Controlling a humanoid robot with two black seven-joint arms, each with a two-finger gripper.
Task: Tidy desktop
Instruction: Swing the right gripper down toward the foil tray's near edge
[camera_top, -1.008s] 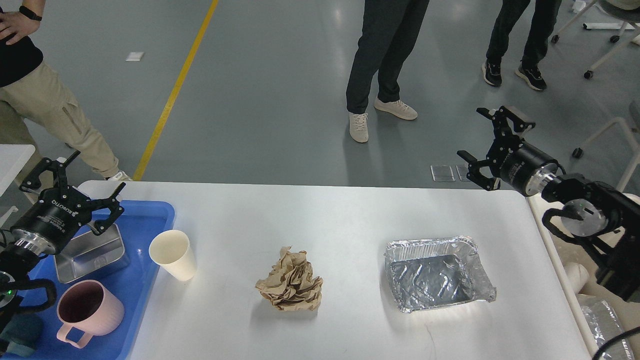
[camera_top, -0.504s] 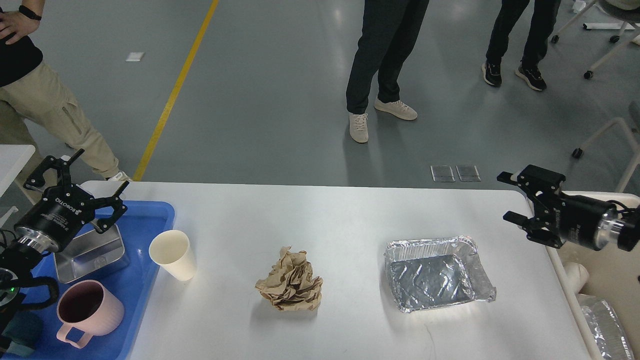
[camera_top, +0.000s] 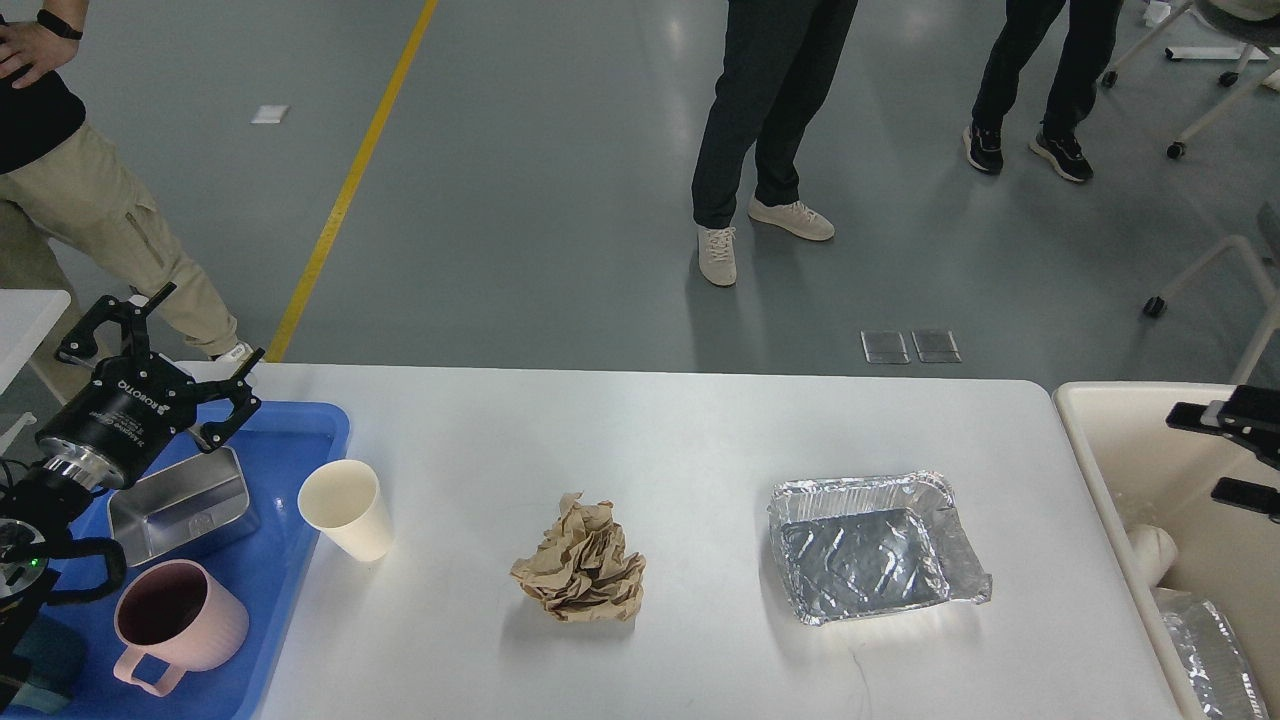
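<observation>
The left gripper (camera_top: 160, 350) hangs wide open and empty above the blue tray (camera_top: 300, 500). The right gripper (camera_top: 1215, 455), at the frame edge over the beige bin (camera_top: 1100, 440), has its fingers spread, holding nothing. The white desktop (camera_top: 650, 440) carries a paper cup (camera_top: 345, 510), crumpled brown paper (camera_top: 582, 572) and a foil tray (camera_top: 870, 548).

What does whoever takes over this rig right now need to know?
Left gripper: open, empty, above the blue tray.
Right gripper: open, empty, at the view's right edge over the beige bin.
On the desktop: paper cup, crumpled brown paper, foil tray.
In the blue tray: metal container, pink mug.
Done: bin already holds some items.
Left: clear the cup, paper and foil tray.
</observation>
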